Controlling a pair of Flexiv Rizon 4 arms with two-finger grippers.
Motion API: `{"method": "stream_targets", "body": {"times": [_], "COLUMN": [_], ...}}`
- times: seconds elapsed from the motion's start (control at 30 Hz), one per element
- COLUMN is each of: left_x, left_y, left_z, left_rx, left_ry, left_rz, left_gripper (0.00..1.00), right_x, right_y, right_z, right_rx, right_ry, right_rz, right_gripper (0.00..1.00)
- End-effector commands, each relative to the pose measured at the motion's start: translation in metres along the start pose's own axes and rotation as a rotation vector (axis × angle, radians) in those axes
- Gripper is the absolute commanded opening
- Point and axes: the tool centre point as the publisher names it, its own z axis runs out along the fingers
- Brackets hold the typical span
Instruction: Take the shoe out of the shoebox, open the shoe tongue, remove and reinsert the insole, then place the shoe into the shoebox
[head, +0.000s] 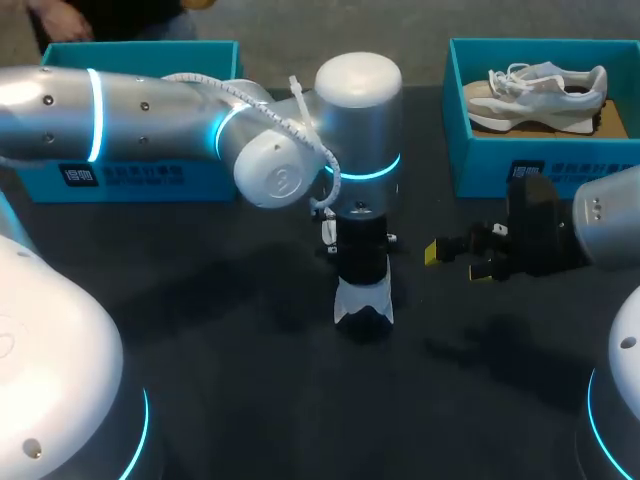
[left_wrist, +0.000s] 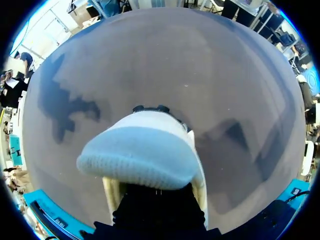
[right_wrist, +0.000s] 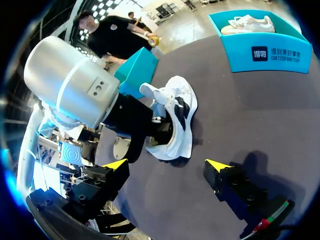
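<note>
Right wrist view alone: shoe (right_wrist: 182, 117) side-on

On the front wall of the right shoebox (head: 480, 170) you find a dark patch (head: 535, 172) with pale characters. In the right wrist view this same patch shows as a dark square with white signs, and two short white lines of print stand just beside it on the blue wall. The left shoebox (head: 205, 183) carries on its front wall a second dark patch (head: 122, 175) with pale print, just below the left arm in the head view and too small for you to make out.
</note>
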Motion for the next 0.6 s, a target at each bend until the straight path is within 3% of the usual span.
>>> {"method": "stream_targets", "body": {"times": [0.03, 0.2, 0.6], "left_x": [0.006, 0.0, -0.003], "left_y": [-0.003, -0.005, 0.0], "left_z": [-0.013, -0.021, 0.006], "left_rx": [-0.034, -0.05, -0.12], "left_ry": [-0.034, -0.042, 0.007], "left_rz": [0.004, 0.026, 0.029], "left_gripper": [0.0, 0.0, 0.0], "right_x": [0.001, 0.001, 0.001], "right_y": [-0.002, -0.002, -0.002], "right_z": [0.0, 0.0, 0.0], "right_rx": [-0.002, -0.002, -0.002], "right_ry": [-0.001, -0.001, -0.001], "right_rz": [0.0, 0.0, 0.0], "right_gripper": [1.0, 1.0, 1.0]}}
